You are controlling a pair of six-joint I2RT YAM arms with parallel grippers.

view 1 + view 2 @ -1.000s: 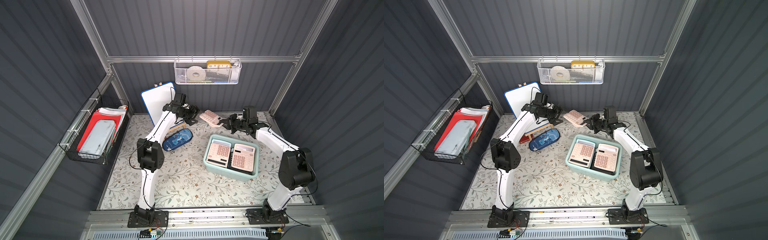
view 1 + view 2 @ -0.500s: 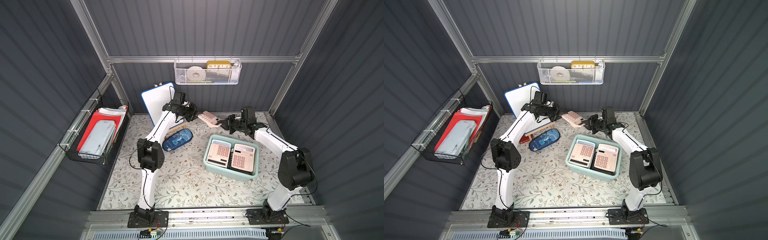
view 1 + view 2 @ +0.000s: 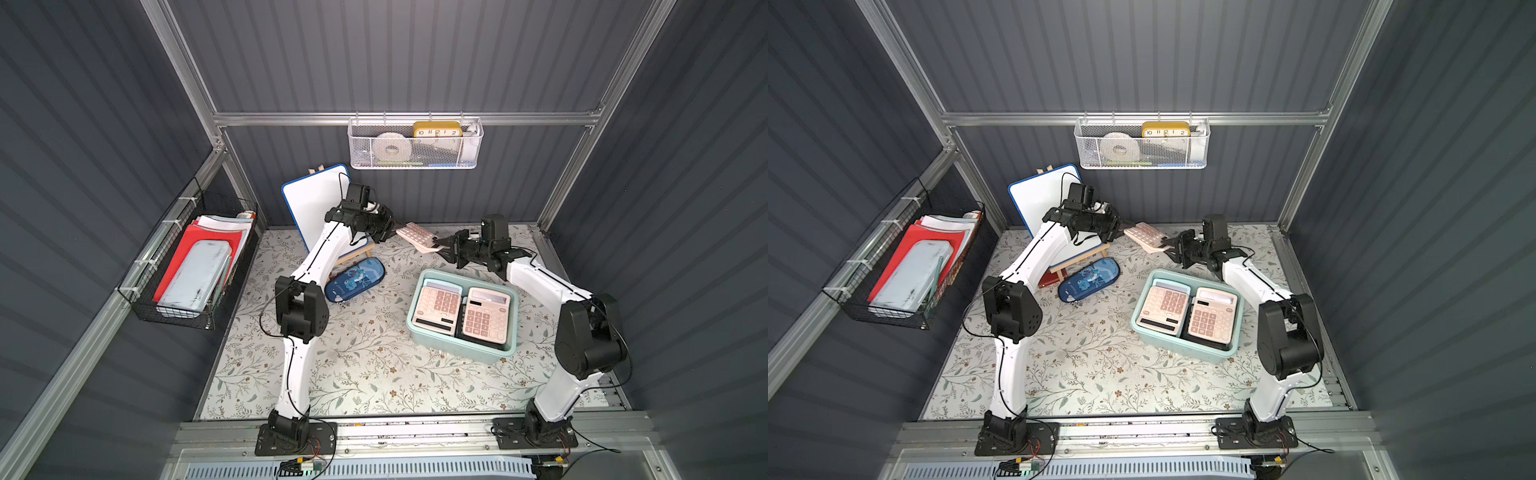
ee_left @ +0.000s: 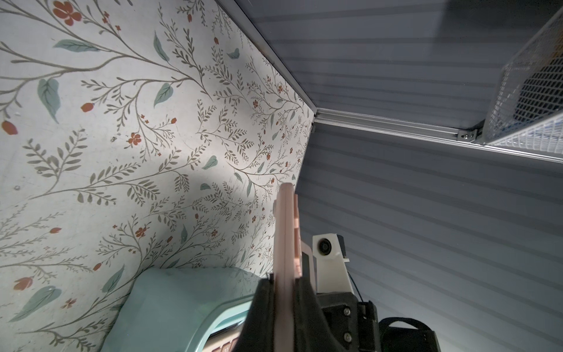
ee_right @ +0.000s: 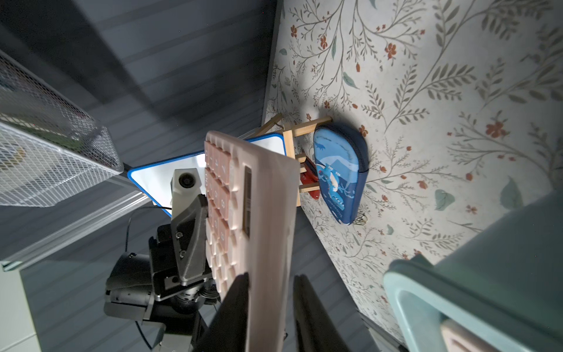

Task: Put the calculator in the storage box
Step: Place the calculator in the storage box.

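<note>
A pink calculator (image 3: 417,237) (image 3: 1148,237) hangs in the air between my two arms, behind the storage box. My left gripper (image 3: 395,230) (image 3: 1126,226) is shut on one end of it; in the left wrist view the calculator (image 4: 286,228) is pinched edge-on between the jaws of the left gripper (image 4: 285,279). My right gripper (image 3: 442,245) (image 5: 271,277) straddles the other end of the calculator (image 5: 262,213), open, with a gap at one finger. The mint-teal storage box (image 3: 457,351) (image 3: 1179,349) holds two pink calculators side by side (image 3: 438,305) (image 3: 484,318).
A blue pencil case (image 3: 354,278) lies left of the box, in front of a whiteboard on a wooden easel (image 3: 316,195). A white mesh basket (image 3: 415,145) hangs on the back wall. A black wire basket (image 3: 147,308) with folders hangs on the left wall.
My left gripper has closed on the calculator's free end. The right gripper, shut on the calculator before, has now parted its jaws. The calculator shifted slightly left and up.
</note>
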